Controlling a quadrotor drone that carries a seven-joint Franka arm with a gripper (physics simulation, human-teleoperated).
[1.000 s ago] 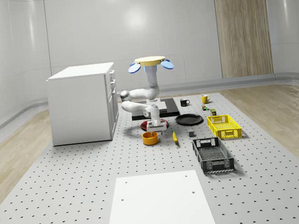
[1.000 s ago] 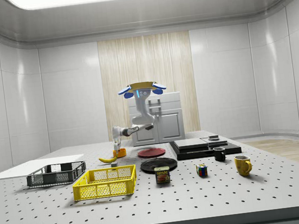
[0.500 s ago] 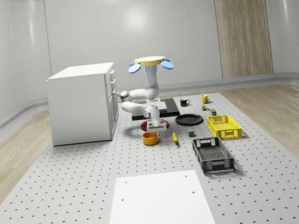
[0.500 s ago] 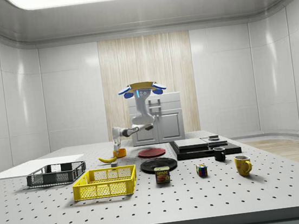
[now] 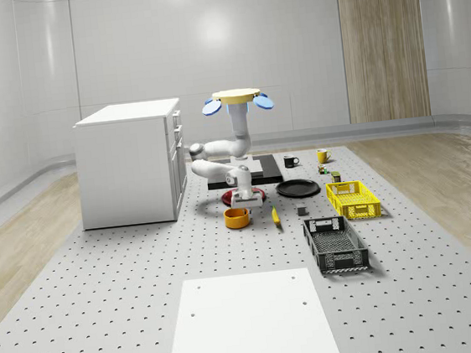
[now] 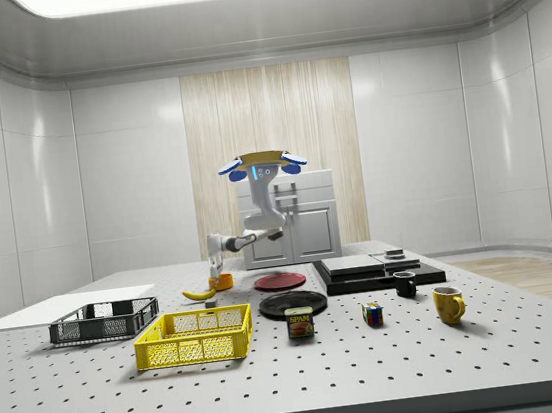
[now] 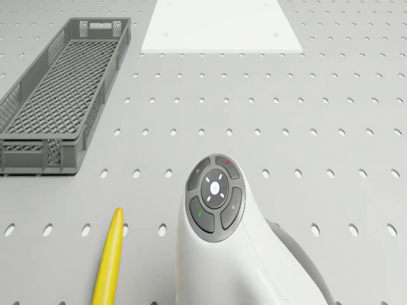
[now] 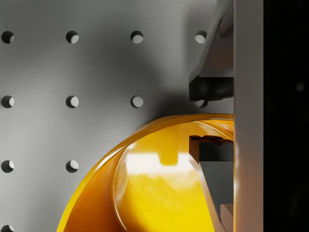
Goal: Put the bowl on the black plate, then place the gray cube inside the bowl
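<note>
Whole-scene view: the drone [image 5: 237, 99] hovers over the table [image 5: 106, 308], its gripper [image 5: 243, 199] just above the bowl [image 5: 236, 217], which sits on the table at eight o'clock from the black plate [image 5: 297, 188].

Wrist view: the fingers [image 8: 208, 87] stand apart, straddling the bowl's rim at twelve o'clock.

The grasp is in hand; next, probably, closing on the rim, then lifting.
</note>
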